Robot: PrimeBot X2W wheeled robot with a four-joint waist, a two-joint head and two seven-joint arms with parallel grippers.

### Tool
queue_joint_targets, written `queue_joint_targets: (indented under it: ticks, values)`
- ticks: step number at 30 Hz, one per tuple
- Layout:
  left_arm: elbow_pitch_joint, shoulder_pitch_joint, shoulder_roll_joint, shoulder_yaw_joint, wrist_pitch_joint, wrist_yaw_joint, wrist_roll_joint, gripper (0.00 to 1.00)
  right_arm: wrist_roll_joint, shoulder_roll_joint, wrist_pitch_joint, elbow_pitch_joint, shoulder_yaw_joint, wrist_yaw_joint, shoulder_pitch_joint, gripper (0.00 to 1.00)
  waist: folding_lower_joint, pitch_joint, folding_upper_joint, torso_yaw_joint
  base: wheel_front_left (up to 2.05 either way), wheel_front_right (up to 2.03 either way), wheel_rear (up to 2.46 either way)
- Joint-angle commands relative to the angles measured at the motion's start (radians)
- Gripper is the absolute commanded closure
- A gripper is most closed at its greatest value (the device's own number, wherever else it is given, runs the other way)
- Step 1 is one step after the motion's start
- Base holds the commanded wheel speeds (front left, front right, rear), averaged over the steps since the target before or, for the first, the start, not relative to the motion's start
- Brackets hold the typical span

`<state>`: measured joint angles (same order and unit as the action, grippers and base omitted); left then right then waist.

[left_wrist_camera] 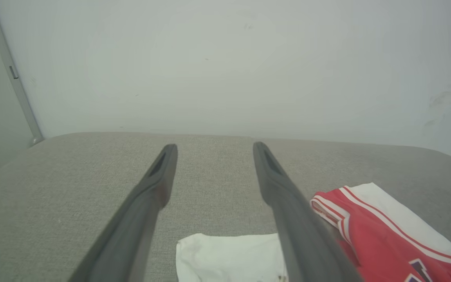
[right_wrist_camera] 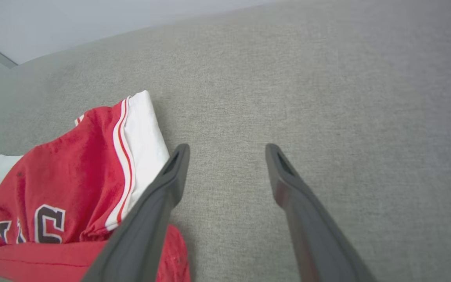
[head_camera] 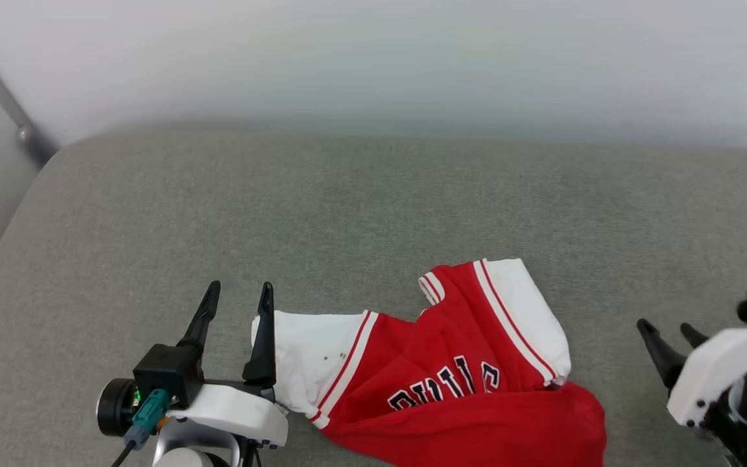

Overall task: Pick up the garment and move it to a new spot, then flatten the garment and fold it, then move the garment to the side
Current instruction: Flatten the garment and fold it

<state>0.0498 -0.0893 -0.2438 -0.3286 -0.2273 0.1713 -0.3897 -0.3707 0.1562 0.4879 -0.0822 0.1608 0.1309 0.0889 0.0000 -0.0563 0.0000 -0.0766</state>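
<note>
Though rumpled, soft red garment (head_camera: pixel 458 353)

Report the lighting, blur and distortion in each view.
Head view: soft even light, faint shadows, garment sharp, wall hazy. Left wrist view: left hand blurs toward the bottom edge, grey cushion bows at its far edge. Right wrist view: right hand likewise soft close up, no glare.

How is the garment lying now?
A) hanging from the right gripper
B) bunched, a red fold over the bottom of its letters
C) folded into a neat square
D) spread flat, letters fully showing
B: the garment lies rumpled on the grey cushion, a red fold cutting off its letters; the right gripper is open, empty.
</note>
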Motion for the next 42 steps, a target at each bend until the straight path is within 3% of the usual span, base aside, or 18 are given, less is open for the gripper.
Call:
queue_joint_targets:
  ticks: [1,3,4,11,16,18,26,31,36,40,41,42]
  values:
    - [-0.001,-0.015,0.005,-0.005,-0.006,-0.001,0.005,0.0,-0.013,0.019,0.073,-0.053,-0.026,0.0,0.06,0.0,0.0,-0.022,0.0,-0.029,0.0,0.0,0.0]
    - [0.001,-0.024,0.015,-0.01,-0.008,-0.004,0.003,0.0,-0.026,0.034,0.145,-0.103,-0.049,0.0,0.108,0.0,0.0,-0.039,0.0,-0.05,0.0,0.0,0.0]
    - [0.007,-0.043,0.027,-0.02,-0.015,-0.012,0.005,0.0,-0.043,0.05,0.24,-0.166,-0.09,0.0,0.165,0.0,0.0,-0.065,0.0,-0.08,0.0,0.0,0.0]
    - [0.026,-0.078,0.056,-0.032,-0.027,-0.025,0.009,0.0,-0.07,0.082,0.335,-0.292,-0.159,0.0,0.247,0.0,0.0,-0.124,0.0,-0.123,0.0,0.0,0.0]
    - [0.045,-0.092,0.07,-0.025,-0.033,-0.03,0.01,0.0,-0.104,0.068,0.374,-0.379,-0.229,0.0,0.244,0.0,0.0,-0.14,0.0,-0.132,0.0,0.0,0.0]
    - [0.054,-0.093,0.076,-0.016,-0.036,-0.032,0.013,0.0,-0.123,0.07,0.364,-0.384,-0.262,0.0,0.245,1.0,0.0,-0.136,0.0,-0.126,0.0,0.0,0.0]
    - [0.067,-0.075,0.078,-0.001,-0.039,-0.038,0.018,0.0,-0.117,0.166,0.263,-0.223,-0.268,0.0,0.291,1.0,0.0,-0.097,0.0,-0.078,0.0,0.0,0.0]
    - [0.063,-0.062,0.073,0.007,-0.04,-0.038,0.021,0.0,-0.078,0.209,0.259,-0.093,-0.176,0.0,0.229,1.0,0.0,-0.084,0.0,-0.045,0.0,0.0,0.0]
    - [0.059,-0.055,0.068,0.012,-0.039,-0.041,0.022,0.0,-0.018,0.171,0.29,-0.05,0.002,0.0,0.101,1.0,0.0,-0.081,0.0,-0.022,0.0,0.0,0.0]
    - [0.059,-0.052,0.063,0.014,-0.039,-0.042,0.023,0.0,0.011,0.108,0.235,-0.131,0.105,0.0,0.016,0.99,0.0,-0.083,0.0,-0.007,0.0,0.0,0.0]
    - [0.061,-0.051,0.06,0.013,-0.039,-0.043,0.024,0.0,0.013,0.091,0.215,-0.166,0.11,0.0,-0.003,0.44,0.0,-0.083,0.0,-0.004,0.0,0.0,0.0]
    - [0.062,-0.048,0.057,0.012,-0.038,-0.044,0.024,0.0,0.016,0.08,0.186,-0.188,0.112,0.0,-0.01,0.0,0.0,-0.08,0.0,-0.001,0.0,0.0,0.0]
